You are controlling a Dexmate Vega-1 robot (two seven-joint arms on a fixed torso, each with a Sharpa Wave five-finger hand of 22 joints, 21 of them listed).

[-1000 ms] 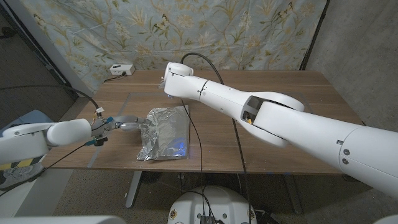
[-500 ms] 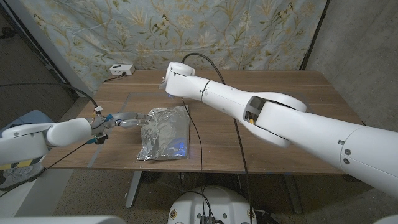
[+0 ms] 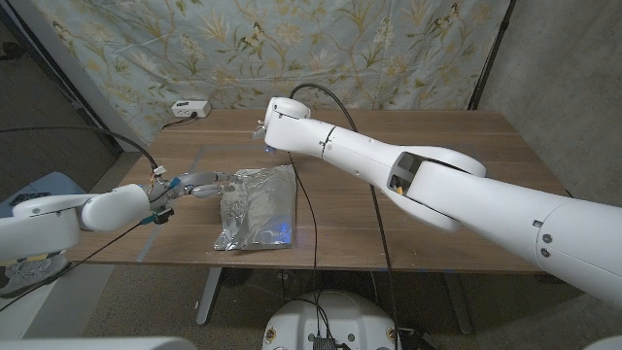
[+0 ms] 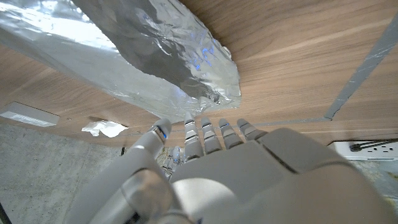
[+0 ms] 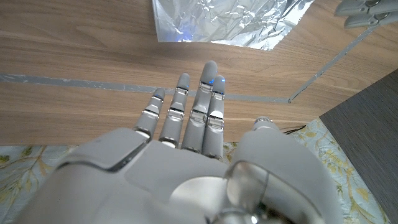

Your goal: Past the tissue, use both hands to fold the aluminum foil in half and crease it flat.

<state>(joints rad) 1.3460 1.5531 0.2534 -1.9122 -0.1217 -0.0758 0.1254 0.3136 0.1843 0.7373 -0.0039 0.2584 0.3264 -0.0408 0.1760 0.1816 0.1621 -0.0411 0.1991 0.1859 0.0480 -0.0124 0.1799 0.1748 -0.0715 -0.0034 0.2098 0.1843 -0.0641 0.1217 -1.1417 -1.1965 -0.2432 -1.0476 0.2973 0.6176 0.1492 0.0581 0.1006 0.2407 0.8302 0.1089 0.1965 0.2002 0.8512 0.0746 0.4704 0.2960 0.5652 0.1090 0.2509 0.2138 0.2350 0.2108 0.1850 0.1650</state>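
Silver foil lies folded on table.
Left hand, fingers spread and empty, at foil's 9 o'clock; right hand, spread and empty, at 12.

My right hand is mostly hidden behind my own wrist, beyond the foil. The foil's underside stays unseen. Whether my left fingers touch the foil's edge, I cannot tell.

1. Left robot hand extended from the left arm, fingers straight and slightly apart, holding nothing.
2. Right robot hand stretched far forward on a long, outstretched arm, fingers straight, empty.
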